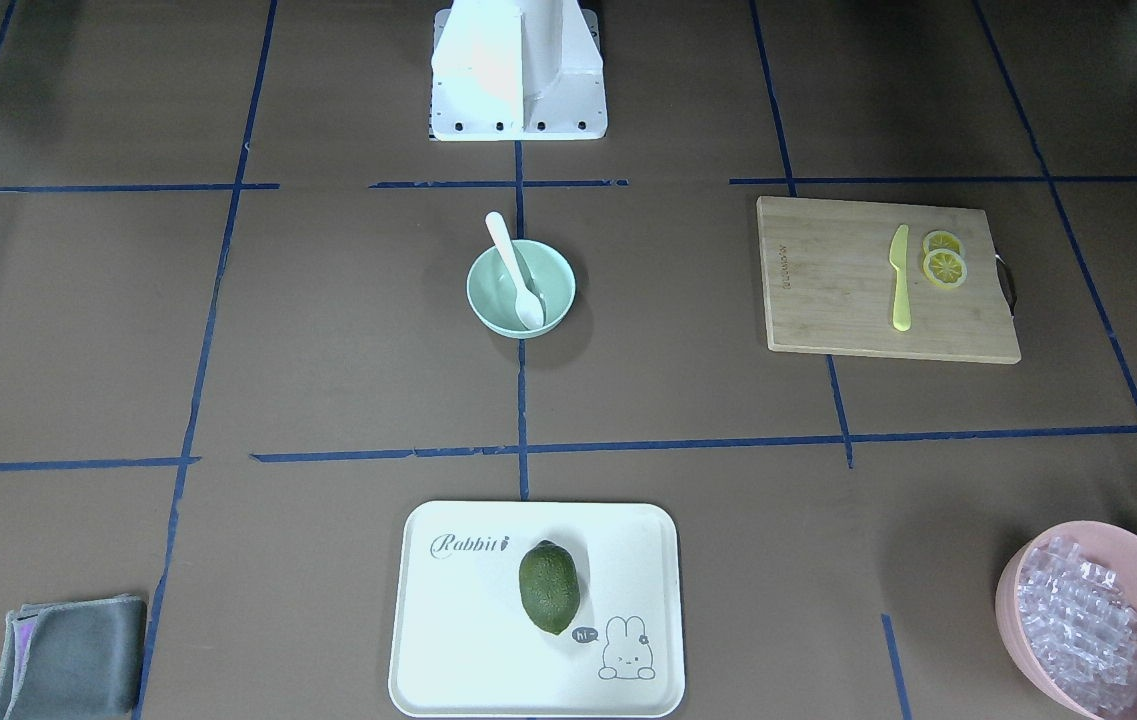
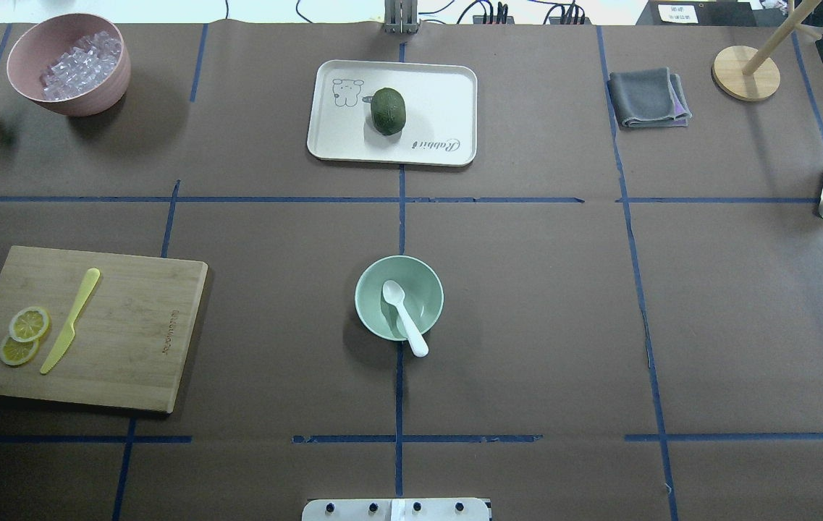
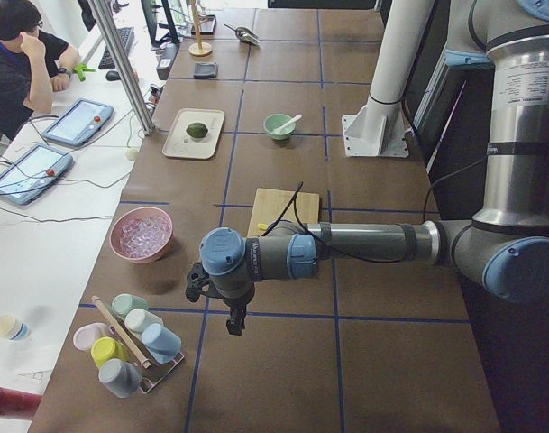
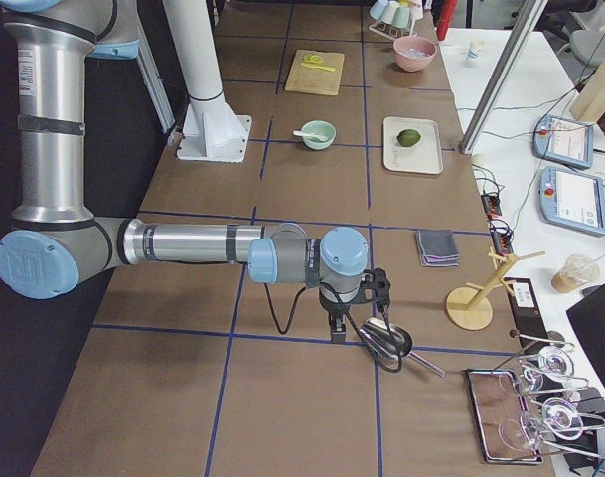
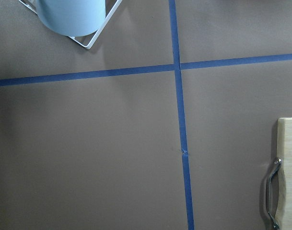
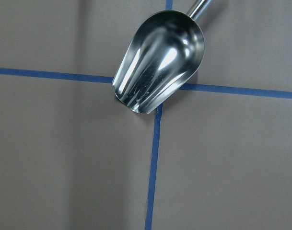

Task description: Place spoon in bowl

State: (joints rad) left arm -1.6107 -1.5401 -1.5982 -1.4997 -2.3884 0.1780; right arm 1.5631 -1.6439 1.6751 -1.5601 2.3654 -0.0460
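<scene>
spoon point(image 2: 404, 318) in bowl point(image 2: 370, 299), well apart from left end effector point(image 3: 235, 325), right end effector point(image 4: 334, 332), cannot tell either's state

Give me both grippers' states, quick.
Left gripper: cannot tell, seen only from the side.
Right gripper: cannot tell, seen only from the side.

- Left arm point(image 3: 364, 244): forearm level, reaching toward 9 o'clock in the left side view; left gripper point(image 3: 234, 323) points to 6 o'clock, cannot tell if open or closed.
- Right arm point(image 4: 193, 243): forearm level, toward 3 o'clock in the right side view; right gripper point(image 4: 334, 334) likewise, cannot tell if open or closed.
</scene>
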